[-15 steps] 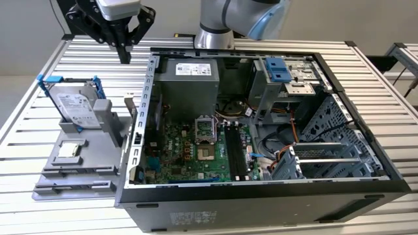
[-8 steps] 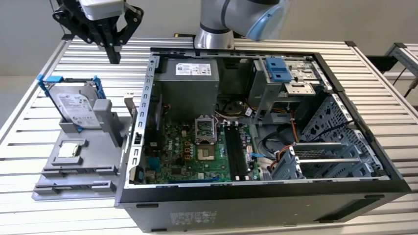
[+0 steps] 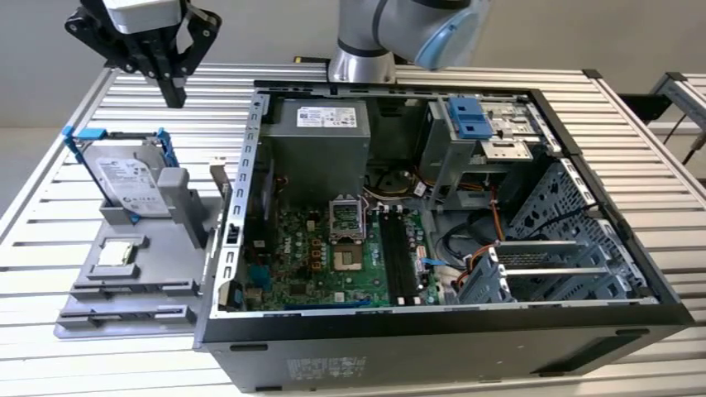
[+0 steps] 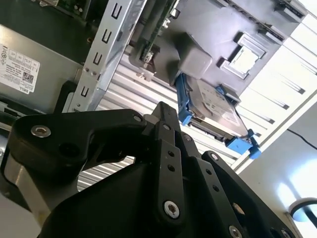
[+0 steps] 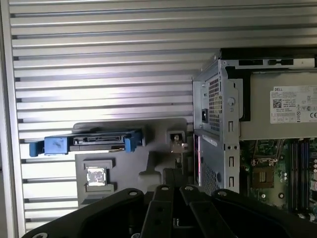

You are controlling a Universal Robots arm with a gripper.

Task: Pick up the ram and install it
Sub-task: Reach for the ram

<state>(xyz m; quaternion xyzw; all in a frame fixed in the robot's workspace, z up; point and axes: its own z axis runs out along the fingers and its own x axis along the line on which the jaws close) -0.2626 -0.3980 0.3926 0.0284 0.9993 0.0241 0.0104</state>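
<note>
Ram (image 4: 157, 27): a slim stick, standing on its long edge in the second wrist view. It sits in the long holders at the front of the gray fixture (image 3: 121, 298). Nothing else holds it.

Gripper (image 3: 174, 99): my fingers are together and carry nothing. I hang high over the slatted table (image 3: 66, 107), well apart from the ram, to the exterior view's left of the case.

Step in hand: the approach to the pick, by my judgement; no part of the install is done.

Doing it well: I should part my fingers before I descend. I should line them up across the thin faces of the stick and come straight down, since the holders stand around its ends. A grip near mid-length should keep it from tilting.

Fixture, contents: a hard drive (image 3: 127, 186) upright in a blue caddy (image 3: 78, 136), and a small square processor chip (image 3: 117, 255) lying flat in its recess nearer the front.

Case, contents: open on top, with a power supply (image 3: 320, 136) at the back and a green motherboard (image 3: 298, 248) on the floor. The long black memory slots (image 3: 403, 256) look unfilled.
</note>
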